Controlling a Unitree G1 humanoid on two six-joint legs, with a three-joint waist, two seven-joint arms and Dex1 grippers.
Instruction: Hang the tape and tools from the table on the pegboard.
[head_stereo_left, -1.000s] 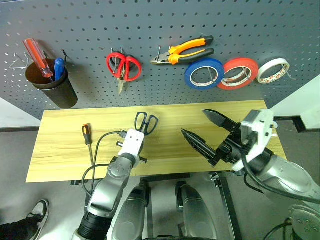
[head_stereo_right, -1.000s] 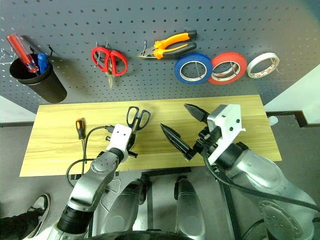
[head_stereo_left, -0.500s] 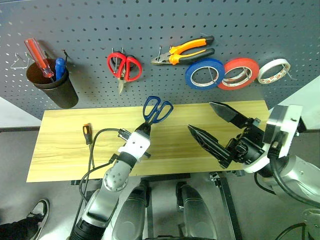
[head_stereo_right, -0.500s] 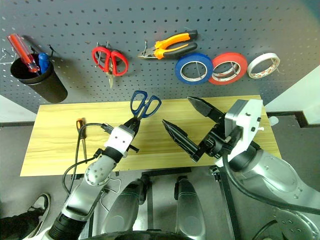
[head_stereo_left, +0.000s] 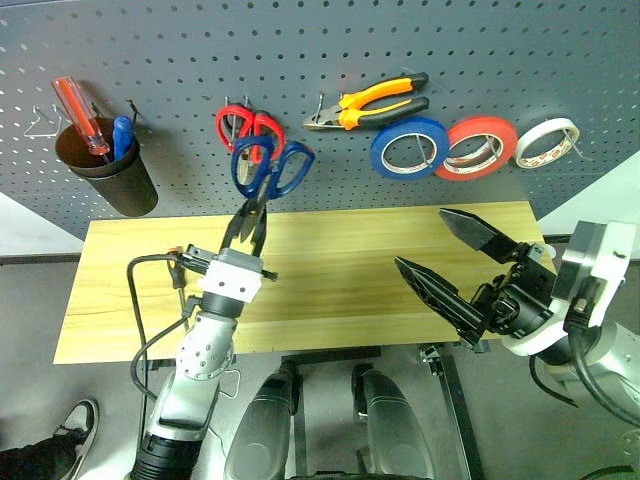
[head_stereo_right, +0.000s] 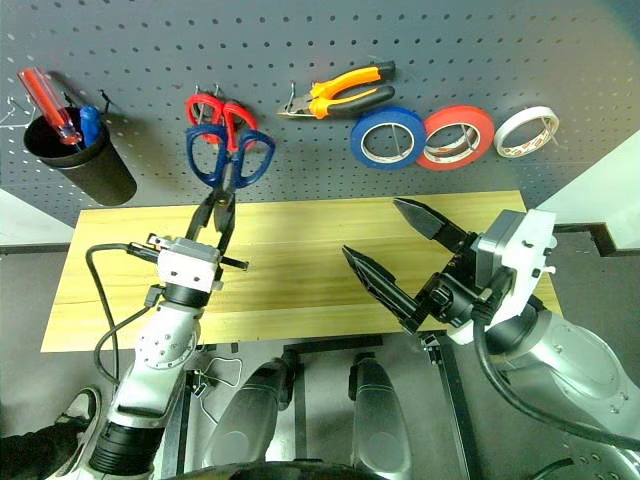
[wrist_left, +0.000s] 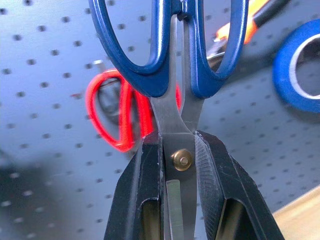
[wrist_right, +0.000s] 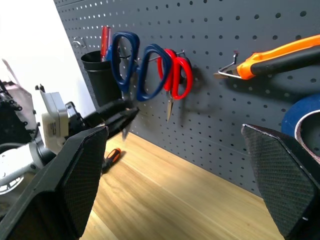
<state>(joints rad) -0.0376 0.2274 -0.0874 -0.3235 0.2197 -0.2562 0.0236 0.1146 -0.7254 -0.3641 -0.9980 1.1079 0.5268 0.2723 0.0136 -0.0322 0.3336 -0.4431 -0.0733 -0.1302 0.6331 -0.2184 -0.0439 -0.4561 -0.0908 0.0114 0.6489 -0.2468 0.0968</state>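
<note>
My left gripper is shut on the blades of the dark blue scissors, near their pivot. The scissors stand upright above the table, handles up against the pegboard, partly covering the red scissors. In the left wrist view the scissors rise from between my fingers. My right gripper hovers open and empty over the table's right half. The pliers and the blue tape hang on the pegboard. The orange screwdriver lies on the table's left part.
A red-orange tape roll and a white roll hang to the right of the blue tape. A black cup holding red and blue screwdrivers hangs at the board's left. A person's shoe is on the floor at lower left.
My left gripper has lifted the blue scissors off the table and swung them upright, handles now up at the pegboard by the red scissors. The right gripper stayed open and drifted slightly right.
</note>
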